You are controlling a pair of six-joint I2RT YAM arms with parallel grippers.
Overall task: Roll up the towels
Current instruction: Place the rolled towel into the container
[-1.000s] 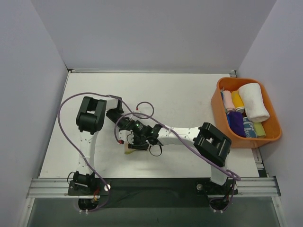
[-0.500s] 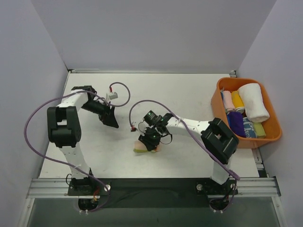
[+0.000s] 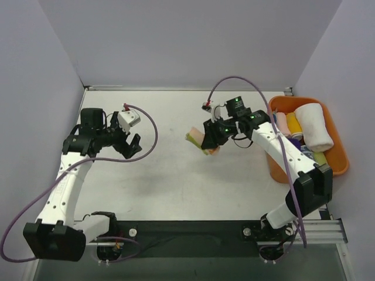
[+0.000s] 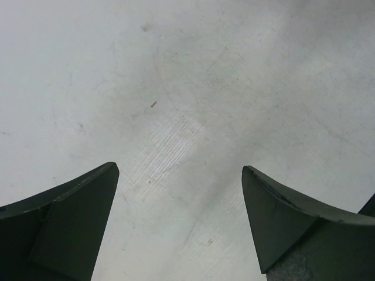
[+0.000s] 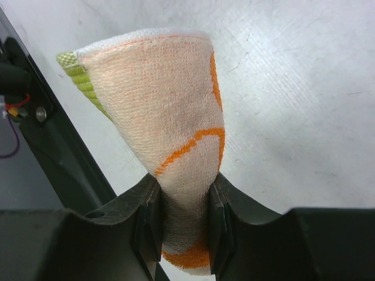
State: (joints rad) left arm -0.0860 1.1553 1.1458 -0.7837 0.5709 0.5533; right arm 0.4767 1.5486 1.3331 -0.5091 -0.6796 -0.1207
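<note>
A rolled cream towel with orange markings (image 5: pixel 170 123) is pinched between the jaws of my right gripper (image 5: pixel 183 222). In the top view that towel (image 3: pixel 199 140) hangs above the middle of the table, with the right gripper (image 3: pixel 212 139) shut on it. My left gripper (image 3: pixel 130 146) stands wide open over bare table at the left, apart from any towel. The left wrist view shows both fingertips (image 4: pixel 88 193) far apart with only table between them. Several rolled towels (image 3: pixel 313 126), a big white one among small coloured ones, lie in the orange bin (image 3: pixel 270 149) at the right.
The orange bin stands at the table's right edge, just right of the right arm's forearm. Purple cables (image 3: pixel 152 132) loop off both arms. Grey walls close in the table on the left, back and right.
The right gripper has carried the rolled cream towel up from the table's near middle toward the bin. The left gripper let go, opened wide and swung back to the left.
</note>
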